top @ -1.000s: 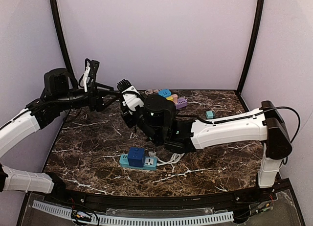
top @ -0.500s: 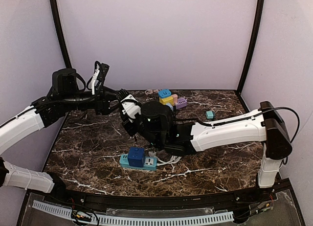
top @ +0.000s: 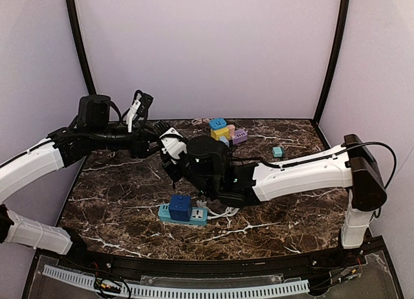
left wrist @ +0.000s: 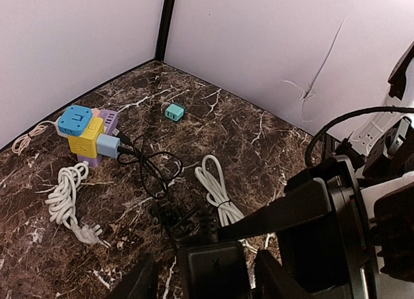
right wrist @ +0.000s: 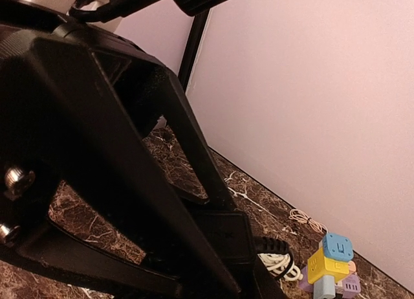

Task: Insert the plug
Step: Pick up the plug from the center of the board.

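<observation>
Top external view: your black plug (left wrist: 213,268) hangs between both claws above the counter (top: 116,182), and the power strip (top: 183,212) lies crosswise just nearer the bases. The right claw (top: 173,162) looks pinched narrow on the plug. The left claw (left wrist: 208,287) straddles it half-wide, with gaps showing.

L arm (top: 29,166), R arm (top: 304,173): white shells, blk joints, blk cables; silver screws (right wrist: 14,179) on R wrist.
</observation>
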